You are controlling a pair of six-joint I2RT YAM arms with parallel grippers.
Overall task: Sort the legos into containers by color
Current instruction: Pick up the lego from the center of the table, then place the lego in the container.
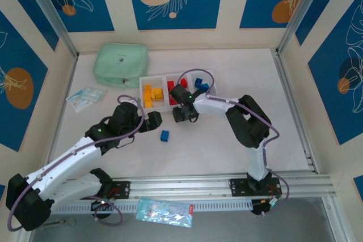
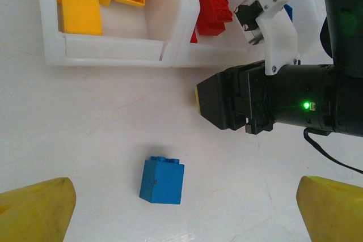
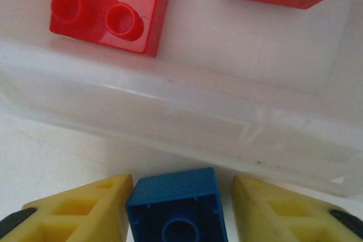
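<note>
The white tray [image 1: 160,106] holds yellow legos [image 1: 152,95] in its left compartment, red legos [image 1: 172,88] in the middle and blue legos [image 1: 201,85] on the right. My right gripper [image 3: 178,211] points down just in front of the tray wall [image 3: 170,117]. It stands open round a blue lego [image 3: 177,205]: the left finger touches it, and a narrow gap remains at the right finger. My left gripper [image 2: 181,213] is wide open above a second blue lego [image 2: 162,181], which lies loose on the table [image 1: 164,135].
A mint green pouch [image 1: 121,64] lies behind the tray at the back left. A clear packet [image 1: 87,97] lies at the left. Another packet [image 1: 164,212] rests on the front rail. The right arm's wrist [image 2: 272,103] hangs close to my left gripper.
</note>
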